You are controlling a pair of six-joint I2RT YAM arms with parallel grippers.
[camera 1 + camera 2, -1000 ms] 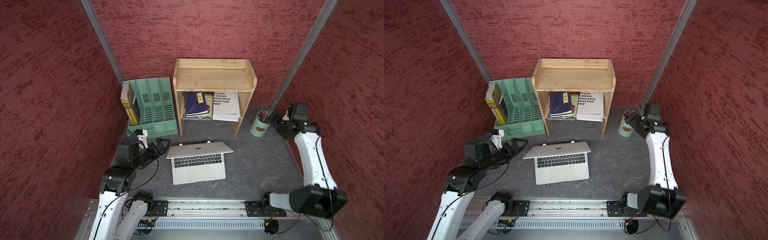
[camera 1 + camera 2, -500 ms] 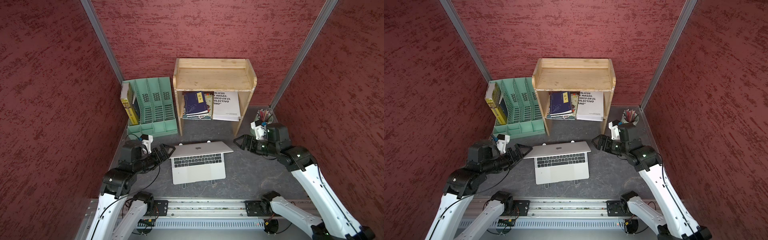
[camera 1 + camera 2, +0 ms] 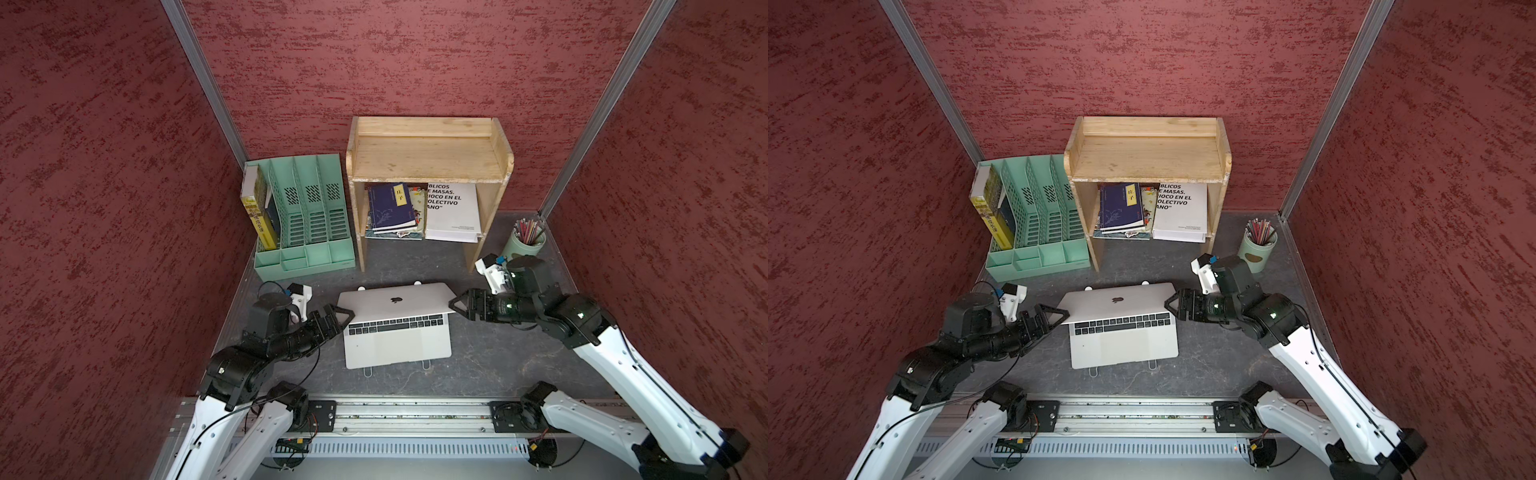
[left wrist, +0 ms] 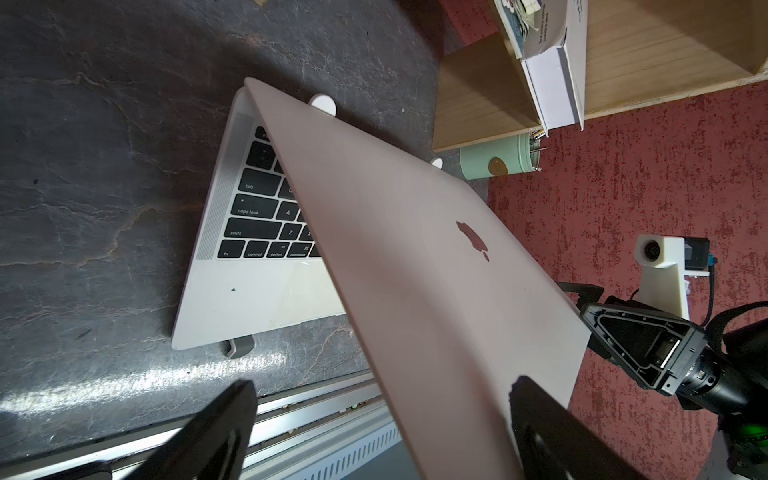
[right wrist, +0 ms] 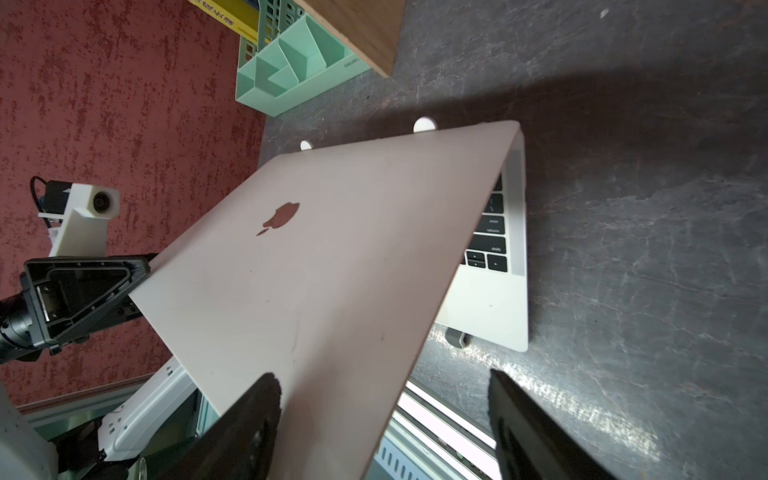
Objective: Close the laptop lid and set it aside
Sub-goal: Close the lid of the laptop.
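so the laptop (image 3: 397, 336) sits on the table (image 3: 498, 357) in front of the wooden shelf (image 3: 430, 153), half-open laptop lid (image 3: 395, 300) hiding the screen, left gripper (image 3: 344, 318) and right gripper (image 3: 456, 305) both spread around its corners, can't tell if touching

The laptop lid (image 3: 374, 303) was smooth, matt silver metal. The counter (image 3: 498, 357) looked like dark veined stone with a dull sheen. The shelf (image 3: 428, 158) was bare pale wood, the file rack (image 3: 307, 232) mint plastic, and the walls (image 3: 104, 187) had a rough red texture.
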